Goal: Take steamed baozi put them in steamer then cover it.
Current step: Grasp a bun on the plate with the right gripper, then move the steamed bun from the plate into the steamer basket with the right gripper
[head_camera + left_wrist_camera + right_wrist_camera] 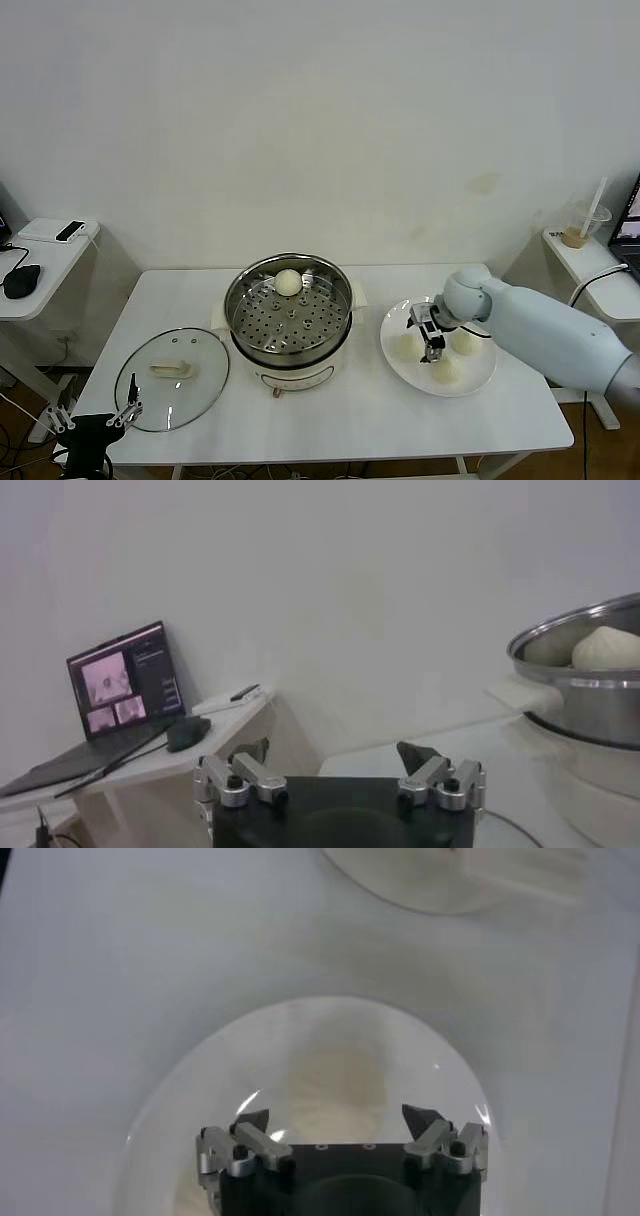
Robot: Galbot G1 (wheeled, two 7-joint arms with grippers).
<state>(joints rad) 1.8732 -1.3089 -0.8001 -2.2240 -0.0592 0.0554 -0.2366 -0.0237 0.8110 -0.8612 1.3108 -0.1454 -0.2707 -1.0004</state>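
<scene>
Right gripper (431,338) hangs with jaws apart above the flat white round plate (480,381), one of three pale cream-white round buns (405,346) just below the jaws, a fourth (288,282) in the shiny steel steamer pot (288,310); left gripper (98,417) parked, jaws apart, beside the clear glass lid (172,378) on the white counter (340,420).

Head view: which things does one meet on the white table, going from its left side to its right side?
Glass cover → steamer with one baozi inside → open right gripper over the white plate holding three baozi.
</scene>
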